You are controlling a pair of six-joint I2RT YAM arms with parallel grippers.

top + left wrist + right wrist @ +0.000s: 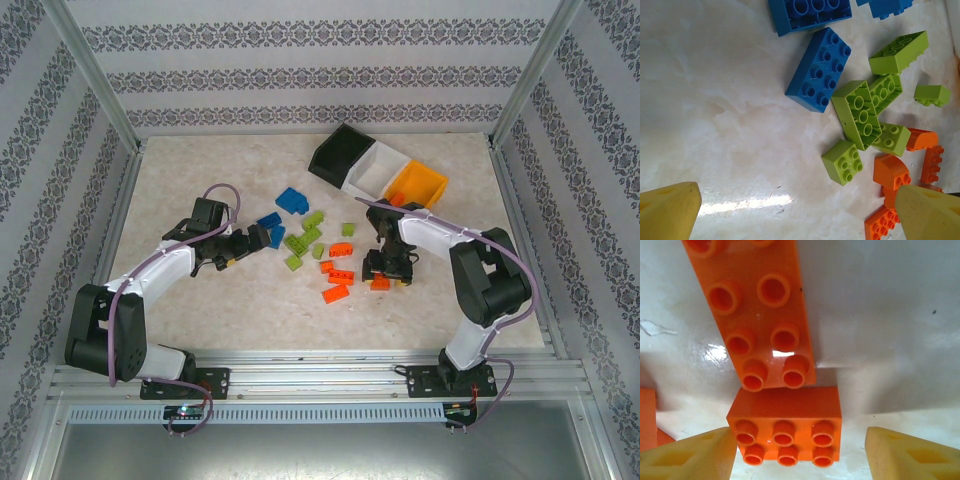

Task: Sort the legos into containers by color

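Right gripper (800,447) first: its two yellow fingers (690,455) are down low over the marbled table (890,315) and stand apart, with an orange two-by-three brick (785,427) sitting studs-up between them. The finger on the right is plainly clear of the brick. The one on the left is very near its corner, and I can't tell if it touches. So the jaws are parted around the brick, not clamped on it. Right against the brick's far edge lies a longer orange brick (757,315), studs up as well. Seen from above, a few more orange bricks (338,278) lie just to the left of this gripper.

Over to the left gripper (800,215): it's spread wide, a yellow fingertip (670,212) in each bottom corner and nothing but bare table between them. Just ahead sits a lime green two-by-two brick (842,162), and beyond it a huddle of lime green bricks (865,107). A blue two-by-four brick (819,70) lies studs-up just beside that huddle. An overturned blue brick (810,12) is past it. Curved orange pieces (892,172) crowd the right-hand fingertip.

All these legos lie loose on the table between the two arms. At the back, right of centre, the black bin (340,155), white bin (375,175) and orange-yellow bin (420,185) stand joined in a slanted row, well apart from the left gripper.
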